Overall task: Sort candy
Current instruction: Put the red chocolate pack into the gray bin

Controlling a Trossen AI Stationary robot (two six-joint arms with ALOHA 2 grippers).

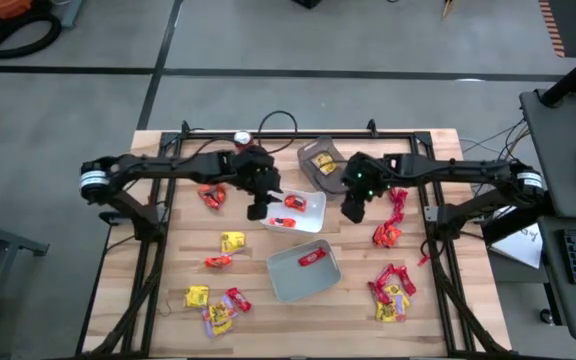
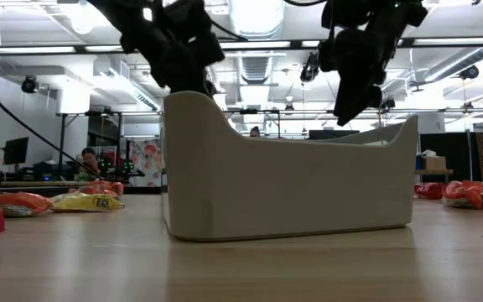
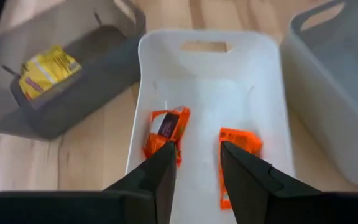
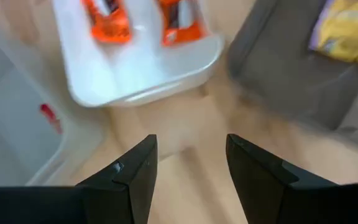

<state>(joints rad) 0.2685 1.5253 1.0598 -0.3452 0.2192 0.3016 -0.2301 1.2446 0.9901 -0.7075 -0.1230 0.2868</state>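
Across the wooden surface (image 1: 448, 330) the candy (image 1: 392, 285) lies scattered in loose clusters, some near each side edge, with a few pieces already sorted: two orange ones in the white tray (image 3: 247, 74), a yellow one in the dark grey tray (image 3: 98, 50), a red one in the light grey tray (image 1: 286, 282). Left gripper (image 3: 196, 163) hangs over the white tray, fingers spread with nothing between them, the orange candy (image 3: 166, 127) just below its tips. Right gripper (image 4: 188, 155) hovers above bare wood between the white and dark grey trays, jaws also apart and empty. Judging by looks, each piece is light, small and soft, with a thin crinkly foil wrapper that is probably slippery and gives under pressure; not fragile. Best hold is likely across the narrow middle of a flat-lying piece, fingers coming straight down, or on a raised wrapper edge. Clustered pieces near the right edge risk a double pick, so single out an outlying one.
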